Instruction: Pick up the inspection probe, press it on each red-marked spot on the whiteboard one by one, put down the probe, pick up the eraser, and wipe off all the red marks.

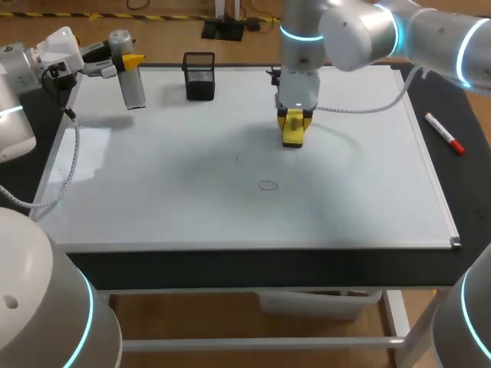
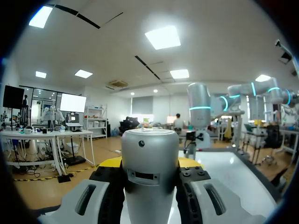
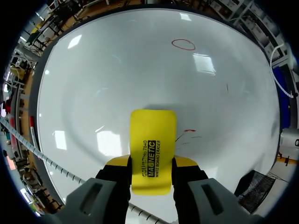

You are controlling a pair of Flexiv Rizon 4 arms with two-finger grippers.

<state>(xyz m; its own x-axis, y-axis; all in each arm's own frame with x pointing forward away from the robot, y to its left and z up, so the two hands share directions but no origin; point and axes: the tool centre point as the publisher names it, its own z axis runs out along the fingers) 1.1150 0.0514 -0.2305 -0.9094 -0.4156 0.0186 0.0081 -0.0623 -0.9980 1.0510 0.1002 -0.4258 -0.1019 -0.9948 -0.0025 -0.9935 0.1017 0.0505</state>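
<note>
The silver cylindrical probe hangs over the far left corner of the whiteboard, with my left gripper shut on it. In the left wrist view the probe fills the space between the fingers of that gripper. My right gripper is shut on the yellow eraser, which rests on the board at the middle back. From the right wrist, the eraser sits between the yellow tips of the gripper. A faint red smear lies beside it. A red oval is drawn farther out.
A black mesh holder stands at the back of the board, left of the eraser. A red marker pen lies on the dark table to the right of the board. A short dark stroke marks the board near its middle.
</note>
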